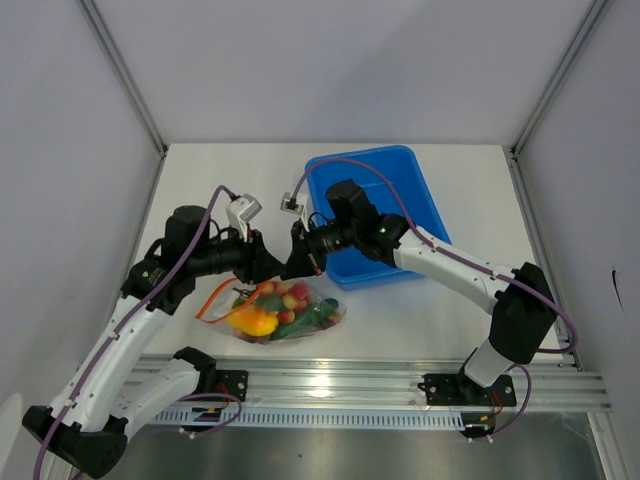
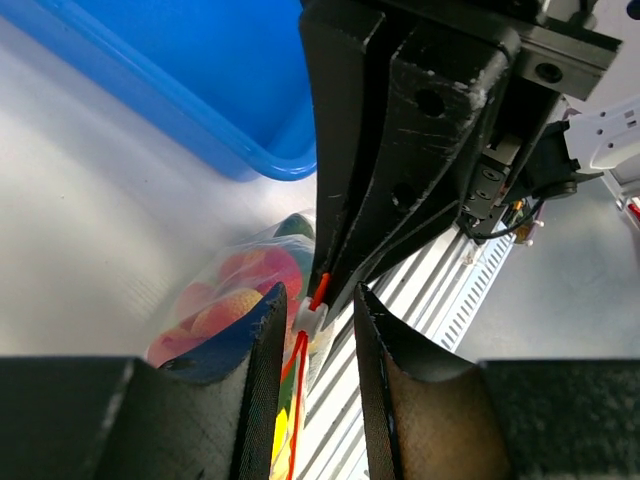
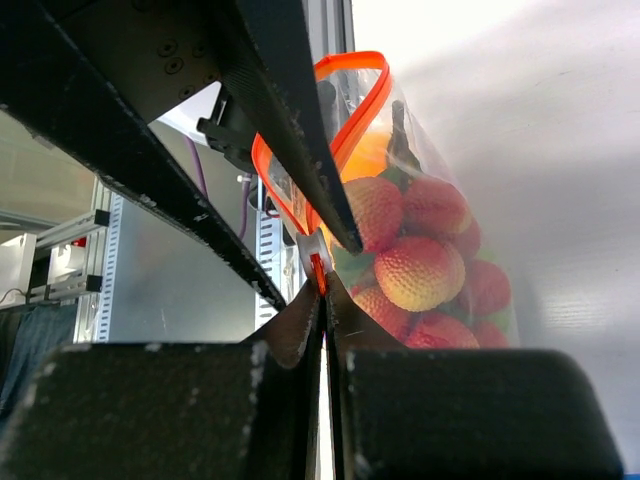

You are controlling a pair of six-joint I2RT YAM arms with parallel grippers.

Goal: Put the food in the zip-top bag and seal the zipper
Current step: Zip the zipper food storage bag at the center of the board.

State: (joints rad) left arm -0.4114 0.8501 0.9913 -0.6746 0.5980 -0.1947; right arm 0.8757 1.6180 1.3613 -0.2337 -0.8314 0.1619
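The clear zip-top bag (image 1: 288, 312) lies on the table between the arms, filled with the food (image 1: 270, 310): red fruits (image 3: 418, 272), an orange-yellow piece and green pieces. Its orange-red zipper (image 3: 350, 62) gapes in a loop at the left side. My right gripper (image 3: 323, 285) is shut on the zipper's near end, right beside a white slider (image 2: 312, 318). My left gripper (image 2: 315, 300) is open, its fingers (image 2: 262, 345) straddling the slider and strip with a gap on the right side. In the top view both grippers (image 1: 262, 262) (image 1: 300, 258) meet tip to tip above the bag.
A blue plastic bin (image 1: 400, 175) stands behind the right gripper at the back right. The metal rail (image 1: 400, 380) with the arm bases runs along the near table edge. White walls enclose the table on the left, back and right.
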